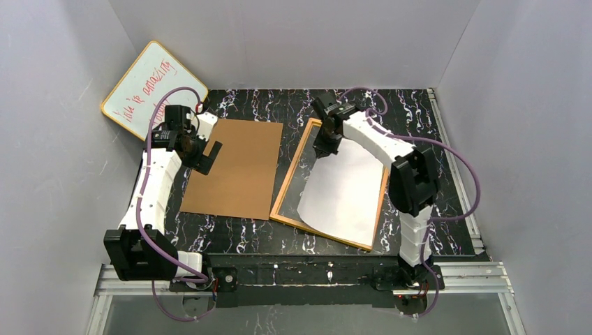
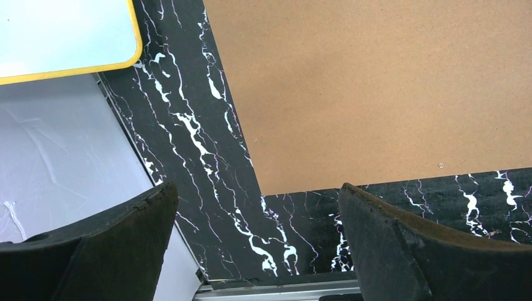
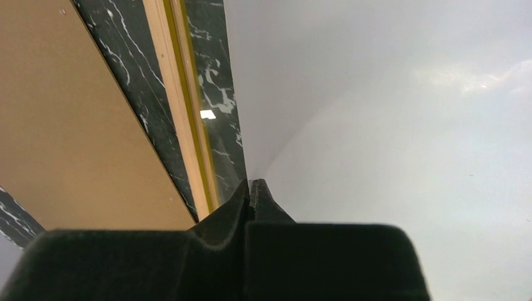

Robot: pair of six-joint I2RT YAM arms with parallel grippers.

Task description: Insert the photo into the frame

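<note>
The frame (image 1: 287, 185) lies flat on the black marbled table, orange-brown rim up, with its glass pane showing. The photo (image 1: 345, 192) lies over it, plain white back up, near edge curled; the print side is hidden. My right gripper (image 1: 327, 146) is shut on the photo's far left corner, above the frame's far end. In the right wrist view the jaws (image 3: 253, 185) pinch the white sheet (image 3: 389, 125) beside the frame's rim (image 3: 182, 113). My left gripper (image 1: 206, 157) is open and empty over the left edge of the brown backing board (image 1: 237, 167).
The backing board lies left of the frame and also shows in the left wrist view (image 2: 376, 88) and the right wrist view (image 3: 69, 125). A yellow-rimmed whiteboard (image 1: 150, 87) with red writing leans in the far left corner. Grey walls enclose the table.
</note>
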